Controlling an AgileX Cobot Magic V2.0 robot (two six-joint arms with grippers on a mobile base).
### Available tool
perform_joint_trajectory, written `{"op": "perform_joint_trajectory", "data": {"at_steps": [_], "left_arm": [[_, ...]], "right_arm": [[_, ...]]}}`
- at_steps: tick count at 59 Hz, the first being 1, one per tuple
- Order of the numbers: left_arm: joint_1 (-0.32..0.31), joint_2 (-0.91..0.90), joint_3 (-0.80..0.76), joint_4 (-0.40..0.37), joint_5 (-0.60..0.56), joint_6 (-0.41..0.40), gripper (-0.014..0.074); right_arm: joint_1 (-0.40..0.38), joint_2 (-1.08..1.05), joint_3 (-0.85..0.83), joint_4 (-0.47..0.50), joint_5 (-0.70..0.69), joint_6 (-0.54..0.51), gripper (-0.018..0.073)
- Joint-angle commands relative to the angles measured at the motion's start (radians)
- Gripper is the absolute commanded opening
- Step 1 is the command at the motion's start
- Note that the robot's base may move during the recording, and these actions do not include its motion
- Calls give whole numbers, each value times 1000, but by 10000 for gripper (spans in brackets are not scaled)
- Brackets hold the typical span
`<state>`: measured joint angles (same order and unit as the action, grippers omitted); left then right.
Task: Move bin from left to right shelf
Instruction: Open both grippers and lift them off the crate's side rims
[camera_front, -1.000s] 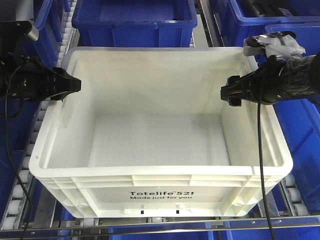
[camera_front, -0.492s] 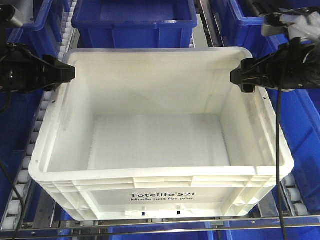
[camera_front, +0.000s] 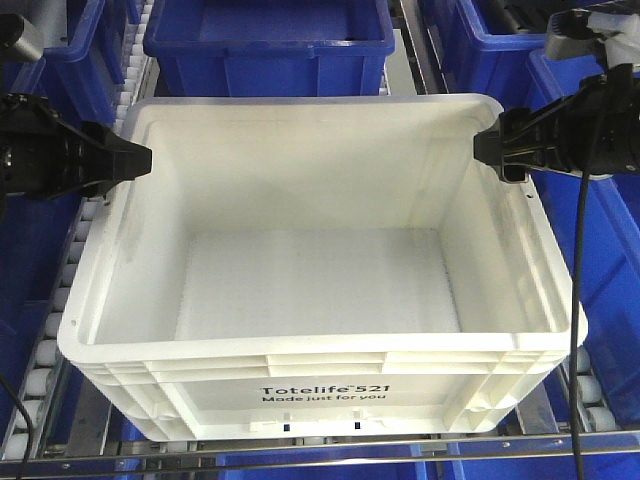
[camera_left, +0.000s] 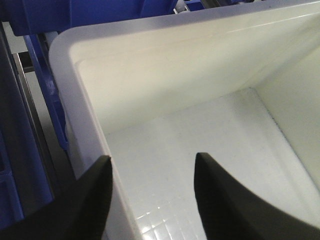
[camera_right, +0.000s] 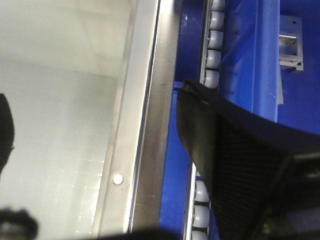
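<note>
The white bin (camera_front: 320, 400), printed "Totelife 521", stands empty on a lane of white rollers (camera_front: 48, 335); I cannot tell whether this lane is the right shelf. My left gripper (camera_front: 148, 160) is open at the bin's left rim near the far corner. In the left wrist view the gripper (camera_left: 151, 156) straddles the bin's wall (camera_left: 75, 100), one finger outside and one inside. My right gripper (camera_front: 482, 148) is open at the right rim. In the right wrist view the gripper (camera_right: 94, 92) spans the bin's rim (camera_right: 135, 125), with one finger (camera_right: 225, 160) over the rollers (camera_right: 212, 45).
A dark blue tote (camera_front: 270, 45) sits right behind the bin in the same lane. More blue totes (camera_front: 600, 240) fill the neighbouring lanes on the right and the left (camera_front: 20, 290). A metal bar (camera_front: 320, 450) crosses the lane's front end.
The right gripper has moved up and rightward from inside the bin to its right rim. The left gripper has shifted slightly outward to the left rim. The bin has not moved.
</note>
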<state>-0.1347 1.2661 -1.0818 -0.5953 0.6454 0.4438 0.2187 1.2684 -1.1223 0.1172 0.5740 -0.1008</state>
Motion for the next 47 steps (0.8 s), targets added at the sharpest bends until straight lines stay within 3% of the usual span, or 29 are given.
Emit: {"op": "perform_joint_trajectory", "data": {"at_steps": [1, 11, 20, 33, 47], "left_arm": [[-6, -28, -35, -30, -23, -1, 363], [-6, -36, -35, -30, 18, -1, 363], [-6, -85, 11, -40, -29, 32, 363], [-6, -260, 247, -92, -233, 83, 363], [-6, -534, 506, -231, -439, 268, 363]], "right_arm": [[0, -30, -35, -1, -34, -14, 582], [0, -52, -5, 7, -16, -10, 582], [0, -143, 105, 25, -149, -10, 582], [0, -303, 301, 28, -356, -24, 582], [0, -469, 480, 28, -551, -40, 582]]}}
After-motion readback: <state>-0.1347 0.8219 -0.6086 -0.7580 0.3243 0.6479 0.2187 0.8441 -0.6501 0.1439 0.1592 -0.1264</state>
